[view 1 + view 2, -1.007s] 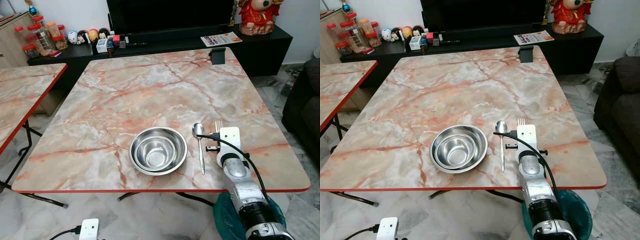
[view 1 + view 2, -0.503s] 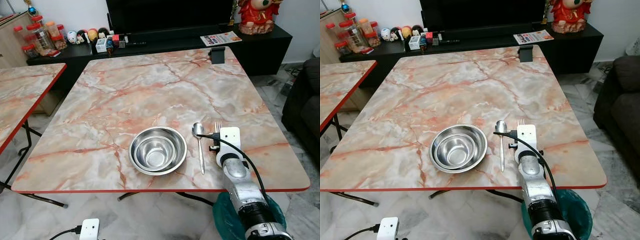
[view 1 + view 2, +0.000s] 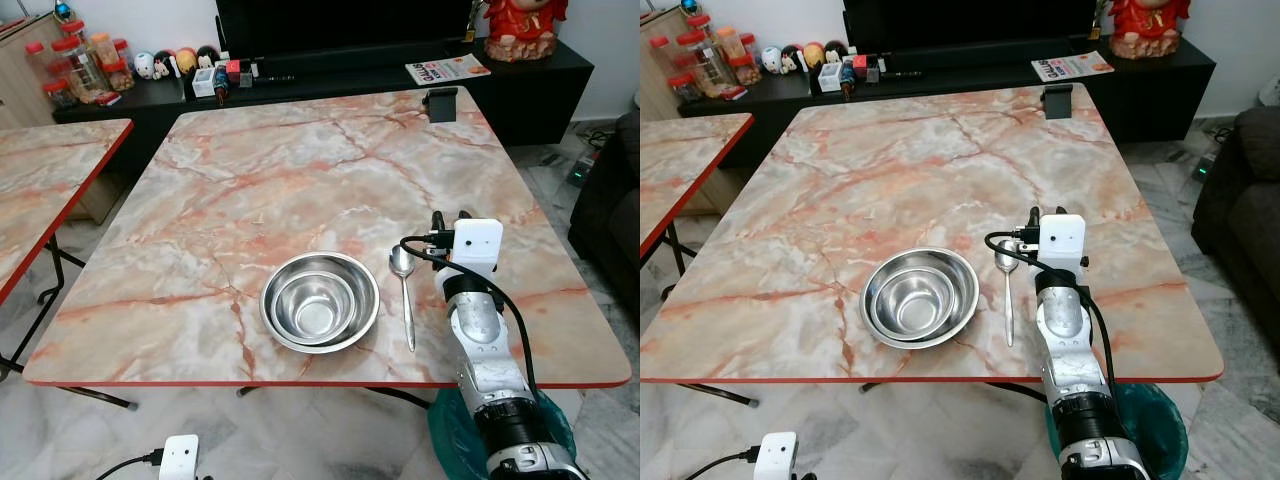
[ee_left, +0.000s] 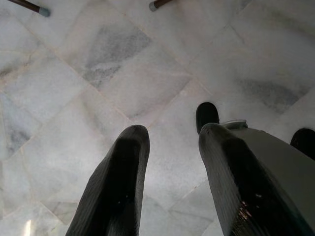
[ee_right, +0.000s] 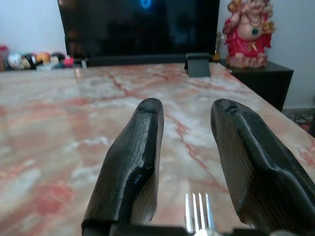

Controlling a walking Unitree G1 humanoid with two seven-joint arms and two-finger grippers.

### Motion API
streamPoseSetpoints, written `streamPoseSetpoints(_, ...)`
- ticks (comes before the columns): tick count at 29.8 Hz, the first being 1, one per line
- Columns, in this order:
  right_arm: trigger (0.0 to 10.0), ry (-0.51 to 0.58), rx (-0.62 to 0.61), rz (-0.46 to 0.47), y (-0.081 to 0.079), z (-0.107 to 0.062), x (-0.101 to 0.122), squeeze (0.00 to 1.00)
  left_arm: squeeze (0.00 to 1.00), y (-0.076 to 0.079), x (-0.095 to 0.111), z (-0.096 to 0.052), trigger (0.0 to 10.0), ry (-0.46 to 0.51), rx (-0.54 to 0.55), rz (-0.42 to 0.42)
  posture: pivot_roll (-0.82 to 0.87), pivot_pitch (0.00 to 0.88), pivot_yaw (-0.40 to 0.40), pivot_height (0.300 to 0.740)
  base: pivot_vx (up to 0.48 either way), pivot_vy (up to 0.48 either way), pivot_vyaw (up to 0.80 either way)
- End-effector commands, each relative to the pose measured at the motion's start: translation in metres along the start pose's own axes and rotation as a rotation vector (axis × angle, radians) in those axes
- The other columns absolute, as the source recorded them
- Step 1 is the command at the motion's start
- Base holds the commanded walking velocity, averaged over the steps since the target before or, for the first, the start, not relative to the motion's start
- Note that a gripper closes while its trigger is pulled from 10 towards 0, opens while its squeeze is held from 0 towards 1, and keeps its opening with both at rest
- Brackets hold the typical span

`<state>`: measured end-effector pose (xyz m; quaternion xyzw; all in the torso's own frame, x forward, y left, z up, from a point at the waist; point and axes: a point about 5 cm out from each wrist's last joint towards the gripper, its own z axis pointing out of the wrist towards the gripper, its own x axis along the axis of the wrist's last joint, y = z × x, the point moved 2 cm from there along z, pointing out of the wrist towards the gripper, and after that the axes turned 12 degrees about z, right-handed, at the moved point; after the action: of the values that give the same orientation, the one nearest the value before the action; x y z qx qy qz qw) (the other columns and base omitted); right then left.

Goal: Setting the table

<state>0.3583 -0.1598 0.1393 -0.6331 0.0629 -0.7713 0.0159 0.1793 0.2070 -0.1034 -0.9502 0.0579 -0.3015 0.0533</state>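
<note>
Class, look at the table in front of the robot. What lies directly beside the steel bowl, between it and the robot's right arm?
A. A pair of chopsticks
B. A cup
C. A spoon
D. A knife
C. A spoon lies on the marble table just right of the steel bowl, with the right gripper past it; a fork shows between that gripper's open fingers.

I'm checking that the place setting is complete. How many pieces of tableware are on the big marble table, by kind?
Steel bowls: 2, one nested in the other
Spoon: 1
Fork: 1, seen only in the right wrist view, under the right gripper
Total: 4
</note>
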Motion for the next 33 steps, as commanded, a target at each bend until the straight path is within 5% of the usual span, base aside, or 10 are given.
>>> streamPoseSetpoints(1,10.0,0.033,0.020,0.020,-0.007,0.000,0.006,0.00,0.00,-0.007,-0.001,-0.001,10.0,-0.002,0.020,-0.014,-0.01,0.030,0.132,0.740,0.000,0.000,0.00)
streamPoseSetpoints(33,10.0,0.139,0.086,0.015,-0.023,0.000,0.026,0.00,0.00,-0.008,-0.001,-0.001,10.0,0.012,0.045,-0.038,-0.01,0.037,0.121,0.740,0.000,0.474,0.00)
